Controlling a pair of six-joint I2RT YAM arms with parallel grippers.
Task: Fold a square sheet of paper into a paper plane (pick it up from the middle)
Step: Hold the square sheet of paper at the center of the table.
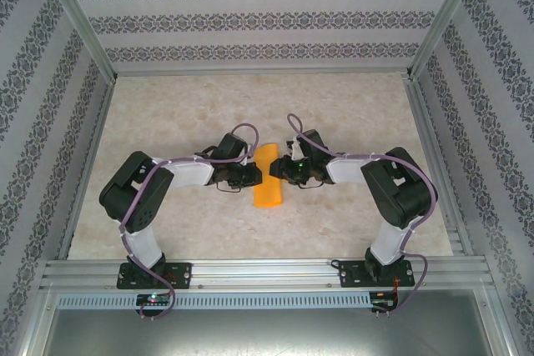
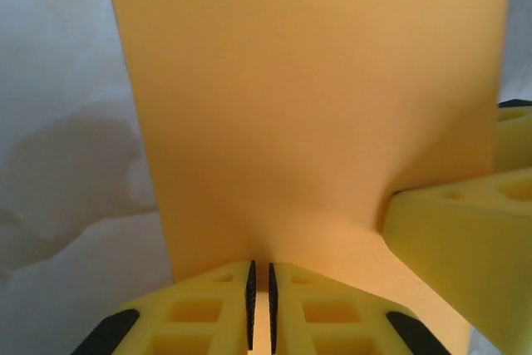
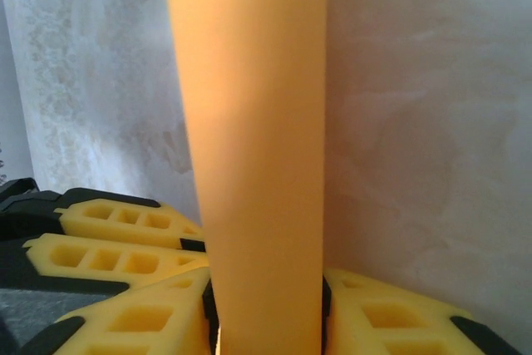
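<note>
Standing between the two grippers at the middle of the table: one orange sheet of paper [image 1: 269, 175], bent into a long strip running near to far. Whether its near end touched the surface could not be told.

Holders: the left gripper [image 1: 253, 175] met the sheet from the left, the right gripper [image 1: 282, 169] from the right, and both were touching it. In the left wrist view the left gripper [image 2: 260, 288] had its jaws pressed almost together on the sheet's lower edge. In the right wrist view the right gripper [image 3: 266, 309] was clamped on the sheet's base.

Surface: one table [image 1: 167, 114], pale and marbled, bounded by one metal rail [image 1: 267, 273] at the near edge.

Room: three walls [image 1: 250, 21] papered in grey floral bands.

Count: one sheet, two arms, two grippers, two yellow fingers [image 2: 208, 313] apiece.

Differences by view: the top view gave the whole layout. The left wrist view showed the sheet's [image 2: 307, 106] broad flat face, with one right finger [image 2: 465, 239] pushing into its right side. The right wrist view showed the sheet [image 3: 249, 122] as a narrow upright band, with the left gripper's fingers [image 3: 116, 230] lying to the left.
</note>
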